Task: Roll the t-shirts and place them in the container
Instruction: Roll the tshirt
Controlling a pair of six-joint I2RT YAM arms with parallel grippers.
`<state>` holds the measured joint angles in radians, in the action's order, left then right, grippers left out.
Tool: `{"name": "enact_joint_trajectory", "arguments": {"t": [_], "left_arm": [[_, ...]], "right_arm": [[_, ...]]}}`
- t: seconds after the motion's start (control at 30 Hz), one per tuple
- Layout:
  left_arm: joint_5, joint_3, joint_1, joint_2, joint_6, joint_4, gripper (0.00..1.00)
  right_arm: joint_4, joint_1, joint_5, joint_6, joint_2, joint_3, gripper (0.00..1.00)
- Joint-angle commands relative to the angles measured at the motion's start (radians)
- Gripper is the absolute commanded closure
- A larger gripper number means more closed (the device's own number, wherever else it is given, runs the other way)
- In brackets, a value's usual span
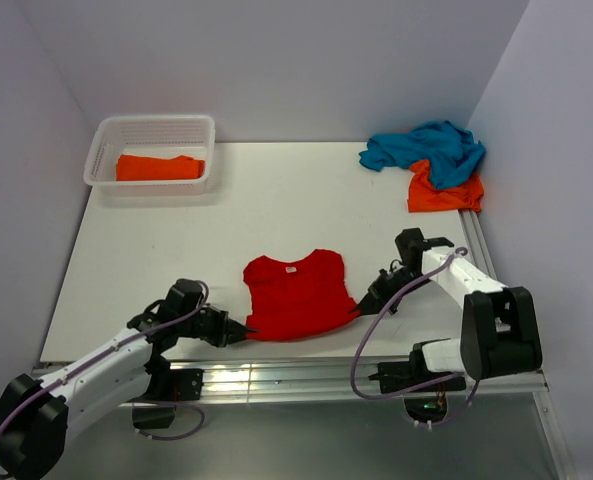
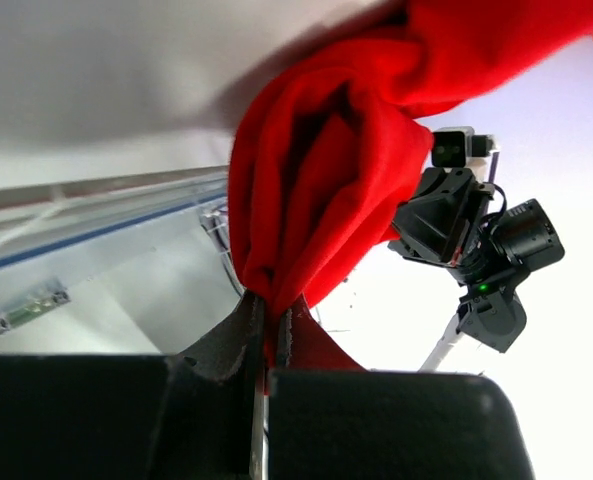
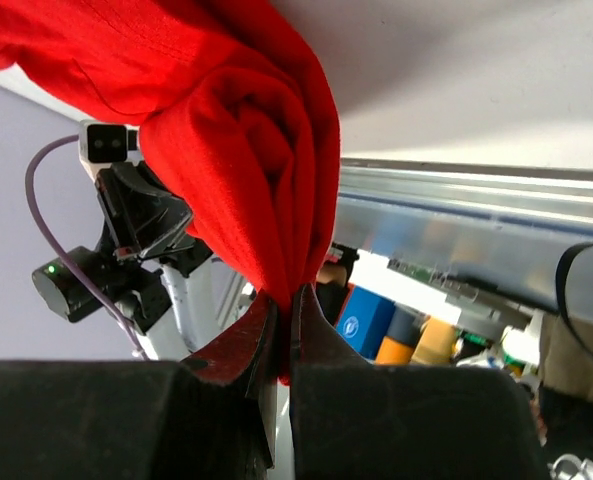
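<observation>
Lying flat near the front edge of the white table, the bright red cotton t-shirt has its collar toward the back wall and its hem toward the arms. The left gripper is pinched tight on the shirt's near left hem corner. The right gripper is clamped the same way on the near right corner. Each wrist view shows red cloth bunched and squeezed between fingers that are all but closed. Both corners look slightly raised off the table, though the overhead view is too coarse to be sure. In the white plastic lattice basket at the far left lies a folded orange t-shirt. At the far right corner a crumpled teal blue t-shirt rests partly on a second orange t-shirt, well apart from the red one.
</observation>
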<state>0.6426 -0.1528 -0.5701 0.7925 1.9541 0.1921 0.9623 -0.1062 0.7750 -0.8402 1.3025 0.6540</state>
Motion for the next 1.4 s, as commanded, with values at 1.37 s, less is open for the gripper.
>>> {"name": "enact_joint_trajectory", "arguments": {"t": [1.37], "left_arm": [[0.043, -0.392, 0.280, 0.427, 0.075, 0.224, 1.00]], "right_arm": [[0.437, 0.037, -0.031, -0.183, 0.460, 0.406, 1.00]]}}
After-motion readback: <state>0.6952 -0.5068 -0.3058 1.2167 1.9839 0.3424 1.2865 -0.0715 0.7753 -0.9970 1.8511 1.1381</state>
